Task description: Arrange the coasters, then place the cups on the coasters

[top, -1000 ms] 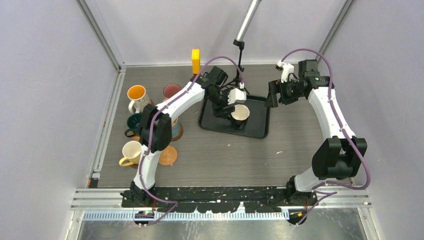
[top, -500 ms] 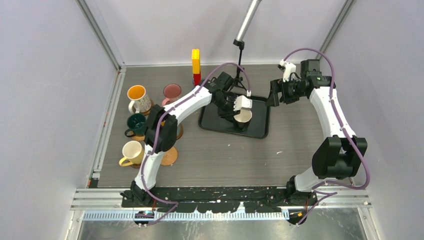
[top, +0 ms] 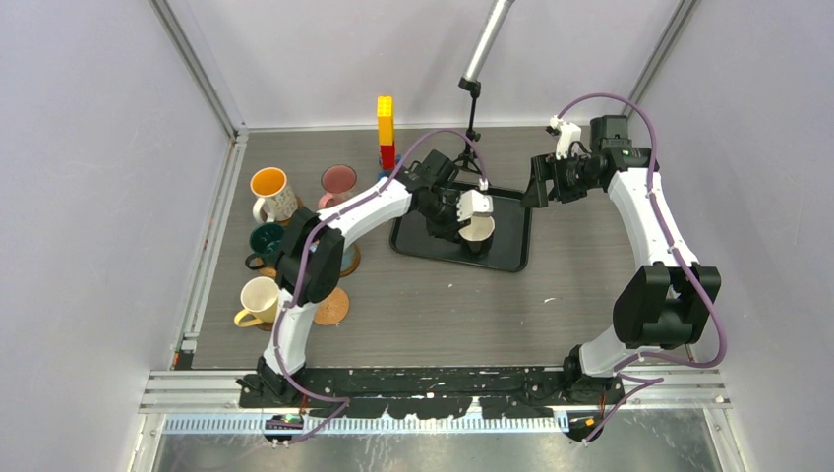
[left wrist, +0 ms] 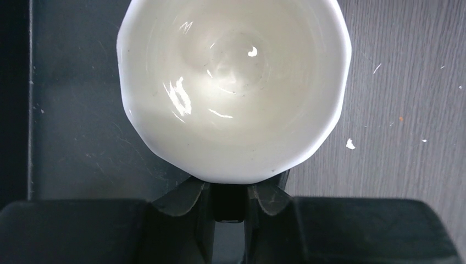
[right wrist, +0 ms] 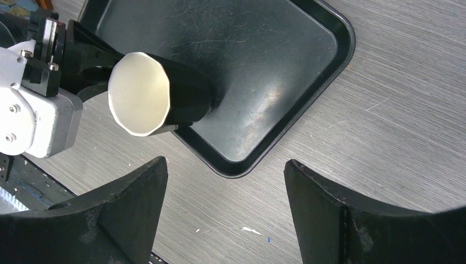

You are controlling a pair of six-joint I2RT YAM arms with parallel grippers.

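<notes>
The cup in hand, a mug (right wrist: 165, 96) dark outside and glossy white inside, stands on the black tray (top: 506, 211) toward its near side, well apart from the other cups grouped at the left of the table. The step looks like setting it down on the tray and letting go. To do it well, keep the mouth level, since a grip by the handle alone lets the body swing, then see that the base rests flat on the tray before opening the fingers. The left gripper (left wrist: 228, 192) is pressed together at the mug's near wall, pinching what appears to be its dark handle (the handle itself is mostly hidden between the fingers). The right gripper (right wrist: 225, 176) hangs just beyond the tray's right corner, jaws spread wide, holding and touching nothing.
</notes>
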